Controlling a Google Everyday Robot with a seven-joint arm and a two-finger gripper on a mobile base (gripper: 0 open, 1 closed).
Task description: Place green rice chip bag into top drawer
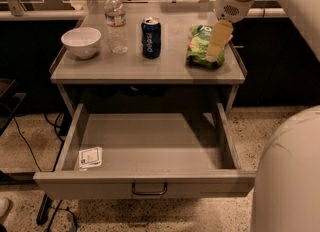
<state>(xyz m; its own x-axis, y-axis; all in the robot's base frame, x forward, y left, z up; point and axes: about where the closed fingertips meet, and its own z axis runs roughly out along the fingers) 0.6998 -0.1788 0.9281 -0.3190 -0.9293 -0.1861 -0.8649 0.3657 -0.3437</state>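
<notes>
Hanging at upper right, hand point(219, 40) overlapped green rice chip bag point(198, 51) on worktop point(125, 66); grip state was indiscernible. Judged: pinch mid-pouch firmly before lifting.

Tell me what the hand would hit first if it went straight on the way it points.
Most likely the green rice chip bag: the hand hangs over the right side of the table, pointing down at it. Whether they already touch is unclear.

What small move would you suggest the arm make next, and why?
Probably lower the gripper onto the crinkly bright-green rice chip bag: it hangs over the bag, which lies on the grey tabletop, while the wide grey top drawer stands open.
</notes>
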